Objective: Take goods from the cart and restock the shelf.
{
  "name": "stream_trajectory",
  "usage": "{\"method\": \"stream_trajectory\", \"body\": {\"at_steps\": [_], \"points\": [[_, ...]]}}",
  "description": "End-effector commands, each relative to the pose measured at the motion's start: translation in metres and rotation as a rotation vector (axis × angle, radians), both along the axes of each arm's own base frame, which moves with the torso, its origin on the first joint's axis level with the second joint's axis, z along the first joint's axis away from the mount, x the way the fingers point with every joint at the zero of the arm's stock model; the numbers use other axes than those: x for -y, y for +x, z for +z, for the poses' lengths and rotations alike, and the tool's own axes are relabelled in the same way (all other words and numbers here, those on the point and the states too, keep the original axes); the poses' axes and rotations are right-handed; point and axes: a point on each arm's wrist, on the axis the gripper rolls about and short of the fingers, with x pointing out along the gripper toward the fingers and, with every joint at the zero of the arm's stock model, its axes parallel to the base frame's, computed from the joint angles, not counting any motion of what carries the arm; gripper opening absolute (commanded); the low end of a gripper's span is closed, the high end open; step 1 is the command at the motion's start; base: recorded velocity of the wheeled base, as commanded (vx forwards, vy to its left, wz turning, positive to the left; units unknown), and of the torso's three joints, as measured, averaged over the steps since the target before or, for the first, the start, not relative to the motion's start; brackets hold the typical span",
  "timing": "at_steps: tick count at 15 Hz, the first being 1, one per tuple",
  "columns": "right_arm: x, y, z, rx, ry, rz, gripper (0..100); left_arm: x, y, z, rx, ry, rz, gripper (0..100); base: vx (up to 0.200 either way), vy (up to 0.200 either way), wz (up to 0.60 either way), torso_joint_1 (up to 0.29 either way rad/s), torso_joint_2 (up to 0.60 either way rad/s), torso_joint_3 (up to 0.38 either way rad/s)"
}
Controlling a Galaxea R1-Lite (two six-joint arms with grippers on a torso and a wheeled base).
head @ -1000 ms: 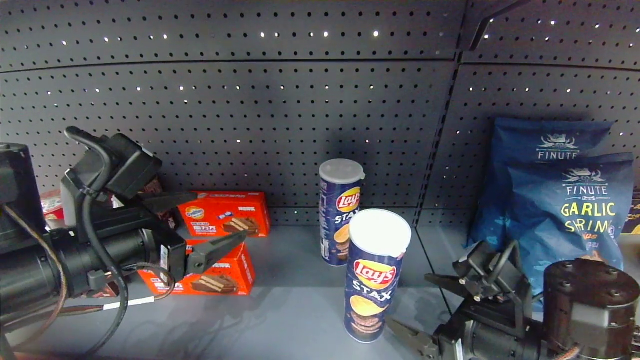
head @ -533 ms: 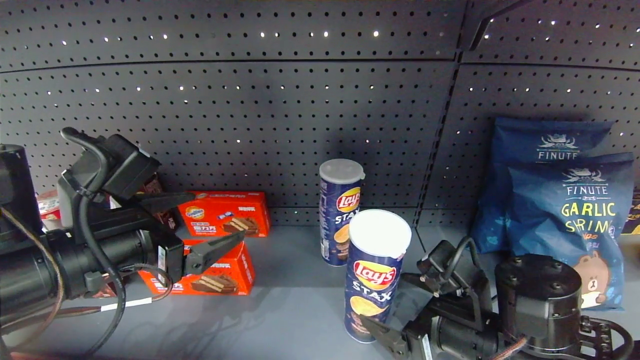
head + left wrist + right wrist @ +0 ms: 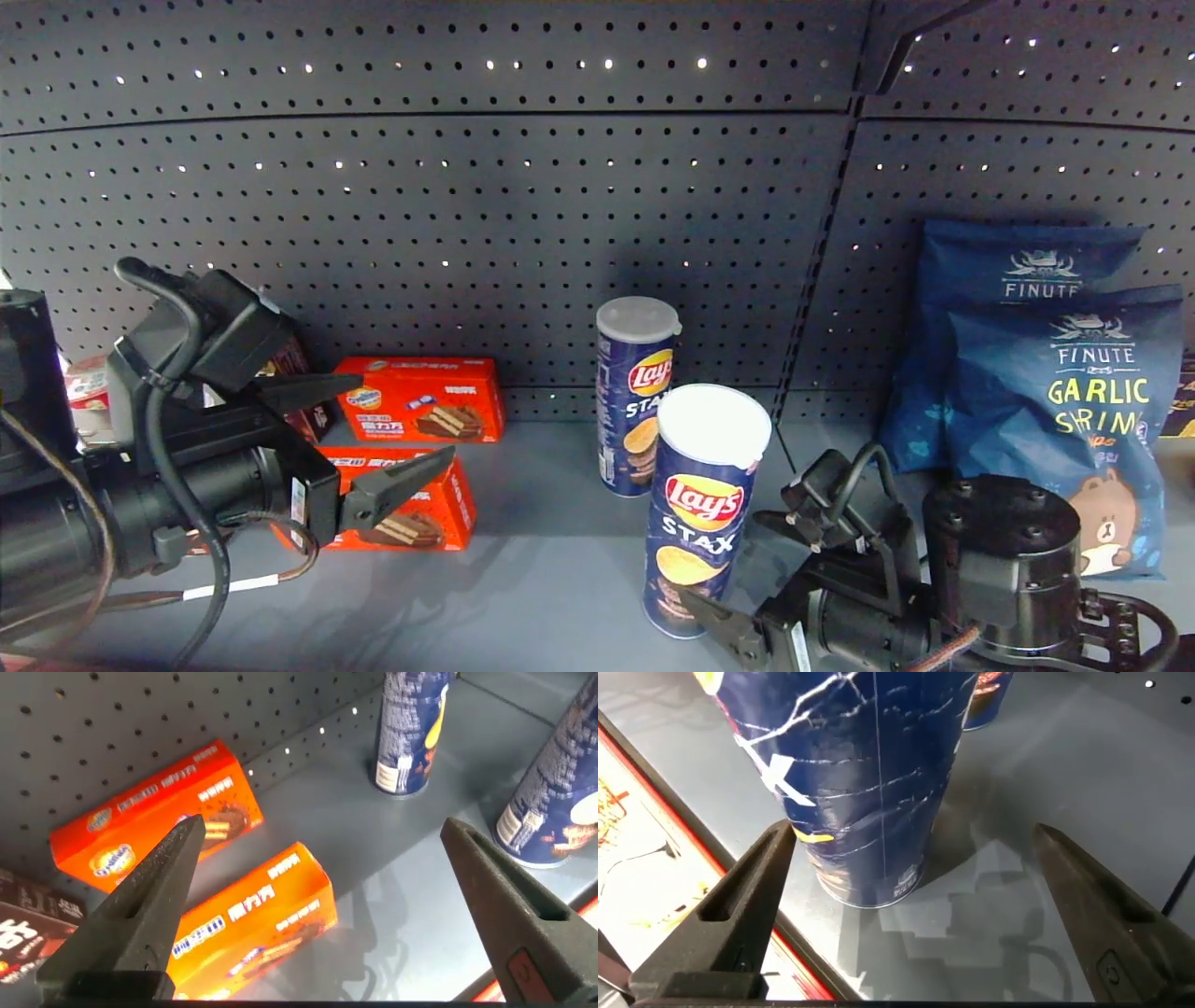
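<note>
The left tool (image 3: 406,415) hangs with its fingers spread wide, gripping nothing, just above two orange boxes (image 3: 420,397) lying flat on the shelf (image 3: 541,569). A downward drift or a sideways sweep from there would likely shove the nearer box toward the front lip. At centre, the rear can (image 3: 637,401) of crisps stands upright close to the perforated back panel. The front can (image 3: 705,509), the item being stocked, stands just ahead of it and nearer the shelf's front edge. The right tool (image 3: 719,556) sits low at that can's base, fingers spread to either side of it and clamping nothing, with the can closer to one finger than the other. The main danger appears to lie here. If the tool pulls out at an angle, the near finger could catch the tall, narrow can low down and tip it, either into the rear can or over the front edge. Closing off-centre could skid it sideways instead. To the right, well apart from the cans, two blue snack bags (image 3: 1055,392) lean against the back panel, within reach of a wide swing of the right arm. Much is hard to read. The left arm covers small packs (image 3: 89,392) at the far left, and its lower finger crosses the nearer box. The right tool masks part of the front can's foot, so contact between finger and can cannot be confirmed. It is also unclear whether that can stands quite plumb. The right-hand bag is partly hidden behind the arm.
</note>
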Motion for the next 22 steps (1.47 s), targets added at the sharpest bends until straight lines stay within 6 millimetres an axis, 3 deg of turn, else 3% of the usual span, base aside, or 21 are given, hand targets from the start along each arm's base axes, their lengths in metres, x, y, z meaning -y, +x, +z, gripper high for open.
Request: {"method": "stream_trajectory", "body": {"at_steps": [1,10,22], "points": [[0.001,-0.001,0.001,0.001,0.001,0.000,100,-0.002,-0.004,-0.002,-0.003,0.001,0.002,100,0.000,0.000,0.00,0.000,0.00,0.000],[0.013,-0.011,0.000,0.003,-0.008,-0.021,100,-0.004,-0.010,-0.005,-0.006,0.001,-0.001,100,0.000,0.000,0.00,0.000,0.00,0.000],[0.025,-0.005,0.000,0.004,-0.017,-0.080,100,-0.004,-0.012,-0.005,-0.002,0.002,-0.005,100,0.000,0.000,0.00,0.000,0.00,0.000]]}}
